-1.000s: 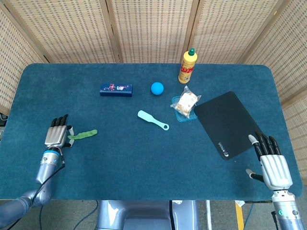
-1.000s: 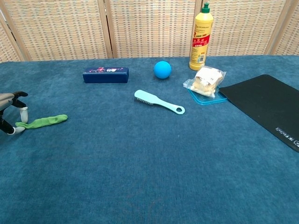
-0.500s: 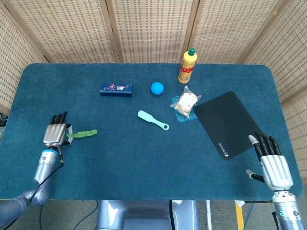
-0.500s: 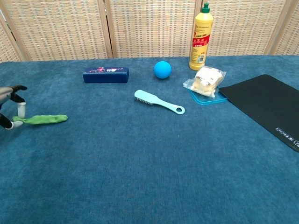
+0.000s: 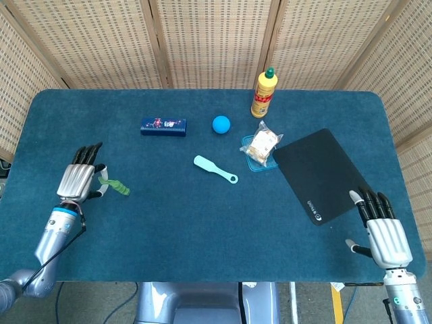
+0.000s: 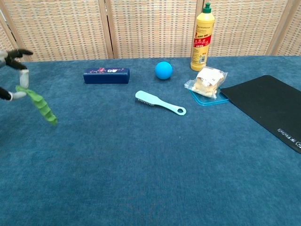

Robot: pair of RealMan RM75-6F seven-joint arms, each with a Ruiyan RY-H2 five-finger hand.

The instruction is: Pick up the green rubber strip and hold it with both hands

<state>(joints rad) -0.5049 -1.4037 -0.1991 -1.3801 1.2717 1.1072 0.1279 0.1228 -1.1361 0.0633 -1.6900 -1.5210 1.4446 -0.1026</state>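
Observation:
The green rubber strip [image 5: 115, 185] [image 6: 41, 106] hangs off the table, drooping down and to the right from my left hand [image 5: 79, 181] [image 6: 13, 75]. That hand pinches the strip's upper end between thumb and a finger at the far left, above the blue cloth. My right hand [image 5: 383, 231] is held above the table's near right corner with its fingers spread and nothing in it; the chest view does not show it.
A dark blue box [image 5: 163, 126], a blue ball [image 5: 221, 123], a light blue brush [image 5: 214, 169], a yellow bottle [image 5: 264, 93], a bagged snack on a blue tray [image 5: 260, 147] and a black mat [image 5: 320, 174] lie across the table's middle and right.
My left hand has risen with the strip's end pinched. The strip left the cloth, where it lay flat, and now dangles. The right hand has not moved.

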